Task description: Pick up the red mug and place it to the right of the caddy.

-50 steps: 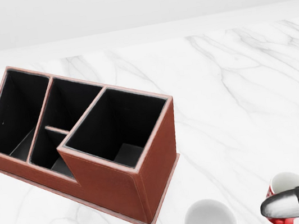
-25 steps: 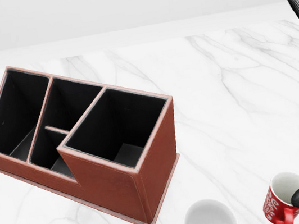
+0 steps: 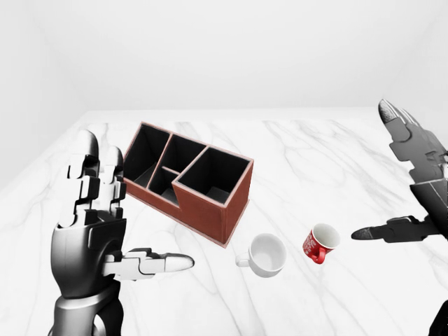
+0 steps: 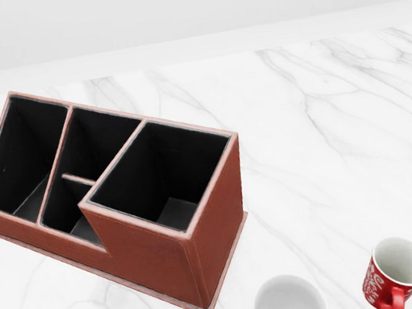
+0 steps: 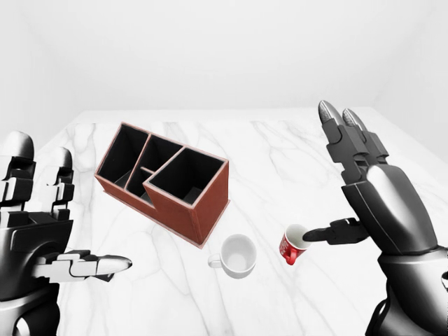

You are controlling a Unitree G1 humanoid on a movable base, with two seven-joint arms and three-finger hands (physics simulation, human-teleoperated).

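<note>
The red mug (image 3: 320, 243) stands upright on the white marble table, down and to the right of the caddy; it also shows in the head view (image 4: 393, 274). The brown caddy (image 3: 189, 178) with black compartments sits at the table's middle left. My right hand (image 5: 329, 178) is open, fingers pointing up, its thumb tip (image 5: 311, 234) right by the mug's rim on the right. My left hand (image 3: 136, 213) is open and empty at the lower left, apart from everything.
A white mug (image 3: 267, 254) stands between the caddy and the red mug, its handle to the left. The marble table (image 3: 315, 161) stretches bare to the right of the caddy, and a white wall lies beyond it.
My right hand has lifted off the red mug and drawn back to the right, its fingers opening upward. The mug now shows whole. The left hand has barely moved.
</note>
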